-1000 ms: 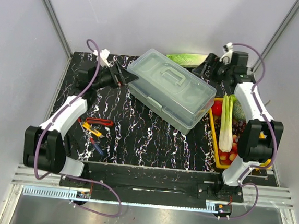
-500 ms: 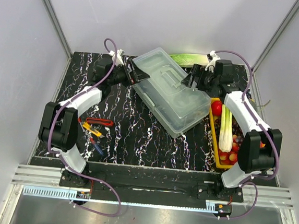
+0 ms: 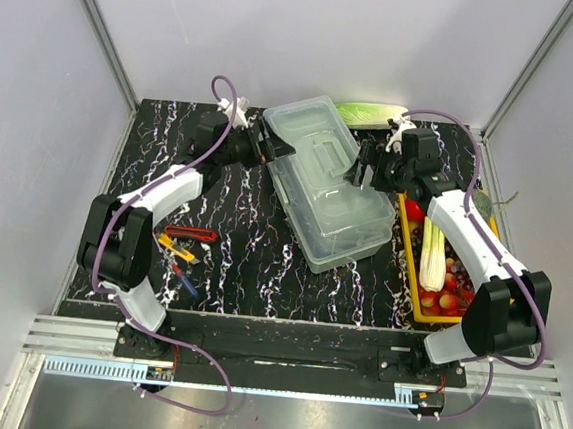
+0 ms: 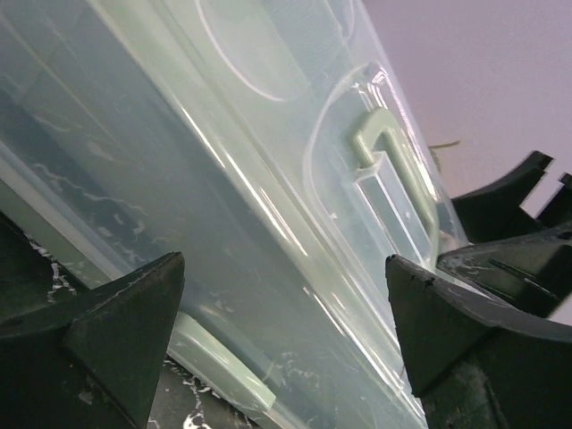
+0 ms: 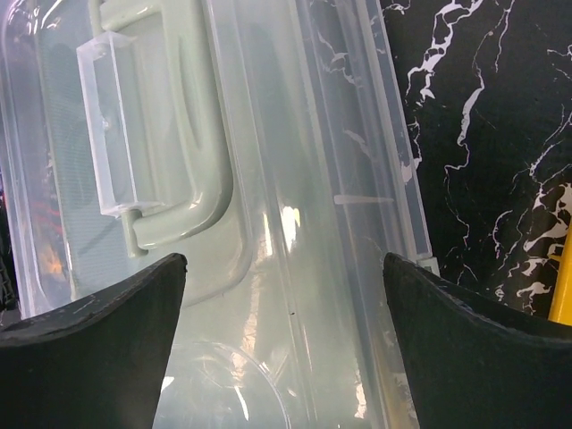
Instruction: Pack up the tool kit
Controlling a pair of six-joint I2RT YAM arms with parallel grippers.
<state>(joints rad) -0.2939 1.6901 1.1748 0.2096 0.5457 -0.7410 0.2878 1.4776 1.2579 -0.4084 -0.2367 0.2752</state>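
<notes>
Top external view: one box sits at upper centre of the tabletop. One left end effector and one right end effector flank it, both released, fingers spread wide. One yellow tray lies right. Loose tools lie lower left; their count is unclear.

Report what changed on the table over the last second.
The box swung clockwise, seen from above, and now lies more front-to-back. Both arms reached in: the left hand to its far left corner, the right hand to its right side. Both hands are open, gripping nothing. The lid stayed shut; the small tools and the vegetable tray did not move.
</notes>
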